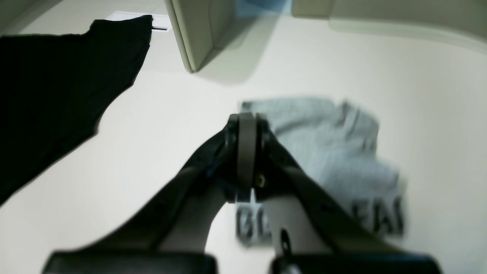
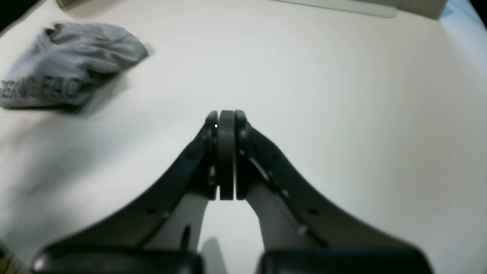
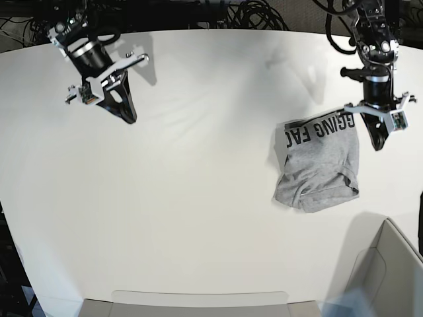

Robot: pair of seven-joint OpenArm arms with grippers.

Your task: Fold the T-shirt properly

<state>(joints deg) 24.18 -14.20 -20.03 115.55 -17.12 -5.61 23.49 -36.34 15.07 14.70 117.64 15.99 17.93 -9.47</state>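
Note:
The light-grey T-shirt (image 3: 320, 168) lies in a compact folded bundle on the right half of the white table (image 3: 198, 198), with black lettering along its far edge. My left gripper (image 3: 378, 144) hangs shut and holds nothing, just beyond the shirt's right far corner. In the left wrist view its closed fingers (image 1: 246, 118) hover over the T-shirt (image 1: 335, 140), which is blurred. My right gripper (image 3: 130, 117) is at the far left of the table, shut and holding nothing. In the right wrist view, the right gripper (image 2: 226, 114) is over bare table and the T-shirt (image 2: 72, 57) lies off at top left.
A beige bin (image 3: 390, 277) stands at the table's near right corner, also visible as the bin (image 1: 198, 30) in the left wrist view. A flat tray edge (image 3: 198, 300) lies along the near side. Black fabric (image 1: 57, 83) fills the left wrist view's left. Cables (image 3: 258, 13) run behind the table.

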